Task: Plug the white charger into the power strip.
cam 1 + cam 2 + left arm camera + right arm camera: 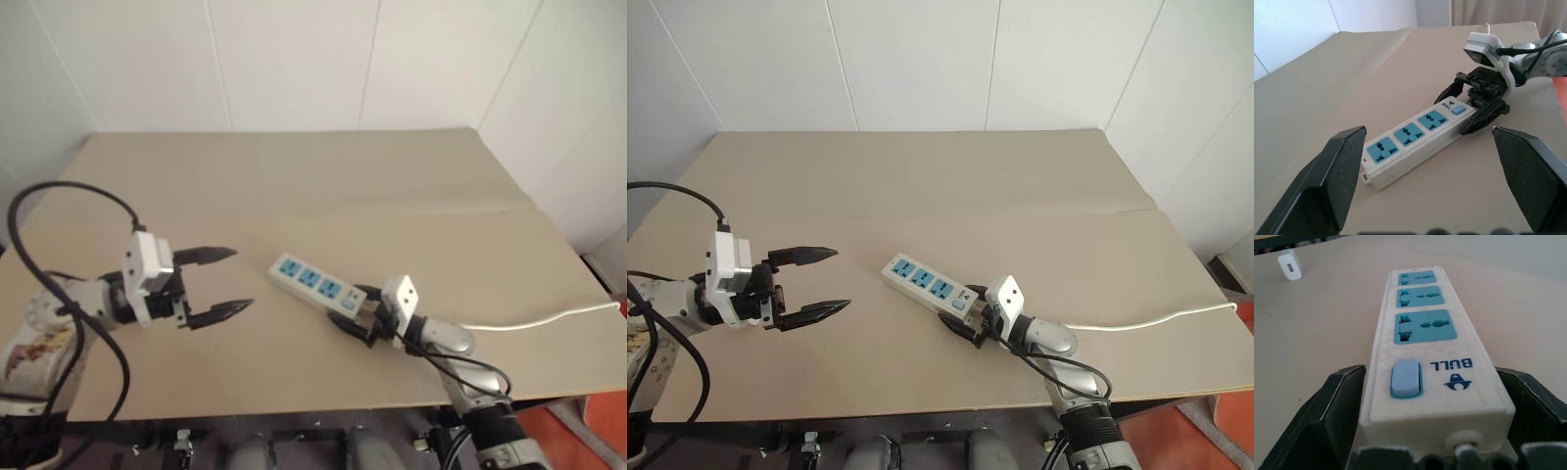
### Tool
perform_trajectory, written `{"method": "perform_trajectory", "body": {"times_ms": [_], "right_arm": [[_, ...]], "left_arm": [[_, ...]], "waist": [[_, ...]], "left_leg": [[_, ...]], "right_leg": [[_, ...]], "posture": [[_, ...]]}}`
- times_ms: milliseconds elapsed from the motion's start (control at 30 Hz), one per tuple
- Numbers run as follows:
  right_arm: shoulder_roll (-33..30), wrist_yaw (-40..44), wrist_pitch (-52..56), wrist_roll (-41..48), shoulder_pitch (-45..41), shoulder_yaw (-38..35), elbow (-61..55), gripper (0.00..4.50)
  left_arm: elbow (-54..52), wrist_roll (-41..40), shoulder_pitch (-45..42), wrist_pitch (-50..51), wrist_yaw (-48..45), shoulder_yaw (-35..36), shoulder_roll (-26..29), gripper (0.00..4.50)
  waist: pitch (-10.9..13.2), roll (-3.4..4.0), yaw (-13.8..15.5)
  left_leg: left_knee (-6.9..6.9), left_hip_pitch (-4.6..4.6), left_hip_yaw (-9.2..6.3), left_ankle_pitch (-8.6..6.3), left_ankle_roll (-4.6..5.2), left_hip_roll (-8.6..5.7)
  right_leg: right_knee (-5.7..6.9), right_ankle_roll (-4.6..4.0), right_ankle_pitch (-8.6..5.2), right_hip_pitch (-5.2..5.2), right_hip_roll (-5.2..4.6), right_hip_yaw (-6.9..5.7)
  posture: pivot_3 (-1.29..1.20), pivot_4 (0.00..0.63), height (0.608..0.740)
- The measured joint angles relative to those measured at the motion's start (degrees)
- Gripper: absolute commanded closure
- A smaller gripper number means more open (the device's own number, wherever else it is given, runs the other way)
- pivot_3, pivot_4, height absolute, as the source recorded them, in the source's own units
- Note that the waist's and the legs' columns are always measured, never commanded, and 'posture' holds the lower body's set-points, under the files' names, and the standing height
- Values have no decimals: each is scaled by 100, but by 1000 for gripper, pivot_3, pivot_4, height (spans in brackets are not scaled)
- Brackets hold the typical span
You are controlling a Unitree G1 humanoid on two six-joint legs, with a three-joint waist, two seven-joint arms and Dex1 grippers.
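The power strip (312,283), a long white bar with three blue sockets, lies slanted on the tan table, its switch (1405,378) at the end nearest me. My right gripper (351,308) is at that switch end, with one black finger (1344,406) against each long side. The white charger (1289,265) lies on the table beyond the strip's far end, apart from it. My left gripper (243,279) hovers open to the left of the strip, pointing at it with nothing between its fingers.
The strip's thin white cable (549,318) runs right across the table to its right edge. The table's front edge (294,403) is close below both arms. White walls stand behind the table and to its right.
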Motion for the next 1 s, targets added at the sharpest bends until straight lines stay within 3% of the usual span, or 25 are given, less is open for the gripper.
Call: {"method": "perform_trajectory", "body": {"times_ms": [67,300,400,567,667,833,1000], "right_arm": [[-23,58,35,-1,-30,20,4,1069],[-92,263,-70,12,-136,23,138,1066],[-256,746,-92,118,-326,36,271,1066],[-509,1910,-159,171,-1017,250,791,1066],[-501,2495,-376,107,-1435,399,1214,1066],[-362,2812,-859,43,-1655,452,1839,1066],[-288,2830,-999,-8,-1681,452,1962,1066]], "left_arm": [[0,0,0,0,0,1,0,0],[52,21,-6,-26,-60,51,86,0],[572,172,-332,-236,-463,47,582,0],[2218,686,-1765,-1080,-1776,-212,1609,0],[3340,1255,-2960,-1777,-2608,-1056,1949,0],[4493,1877,-4514,-2852,-2887,-3041,2448,0],[5197,2795,-6176,-4167,-2900,-5772,2832,0]], "waist": [[0,0,-4],[0,0,-16],[7,3,-6],[29,7,-1],[33,7,35],[33,7,78],[34,7,81]], "left_leg": [[0,0,0,0,0,0],[0,0,1,0,0,0],[-1,-10,-1,0,0,0],[-4,-26,2,0,0,-2],[-7,-48,2,0,1,-3],[6,-110,2,0,1,-2],[9,-105,3,0,2,-1]], "right_leg": [[0,0,0,0,0,1],[1,0,0,-2,0,1],[0,0,0,-13,6,-2],[-7,2,-3,-27,7,-3],[-9,1,-7,-49,10,-5],[3,2,-7,-113,10,-2],[8,3,-7,-111,12,0]], "posture": [[0,150,740],[0,150,740],[0,150,740],[0,150,740],[0,150,740],[0,150,740],[0,150,740]]}}
